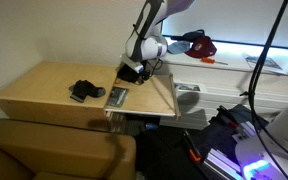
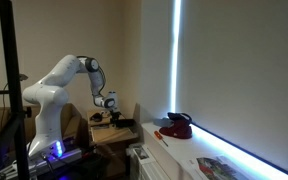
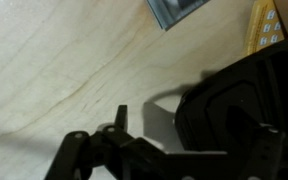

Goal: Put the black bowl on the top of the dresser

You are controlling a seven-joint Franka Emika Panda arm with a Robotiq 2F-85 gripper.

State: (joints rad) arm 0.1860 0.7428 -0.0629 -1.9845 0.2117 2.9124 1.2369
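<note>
The black bowl (image 3: 234, 110) sits low on the tan dresser top (image 3: 64, 60) and fills the right of the wrist view, casting a shadow to its left. My gripper (image 3: 189, 125) looks open. Its left finger stands clear of the bowl with bare wood between them, and the other finger is lost against the black bowl. In an exterior view my gripper (image 1: 132, 72) hangs just above the dresser (image 1: 44, 90) near its back right corner, and the bowl under it is hard to make out. The arm and gripper (image 2: 108, 108) also show above the dresser (image 2: 112, 133).
A lumpy black item (image 1: 81, 90) and a flat grey rectangular item (image 1: 117, 96) lie on the dresser left of my gripper; the grey one shows in the wrist view (image 3: 179, 10). A lit white counter (image 1: 234, 70) with a red and black object (image 1: 197, 44) stands beyond. A brown seat (image 1: 54, 150) is in front.
</note>
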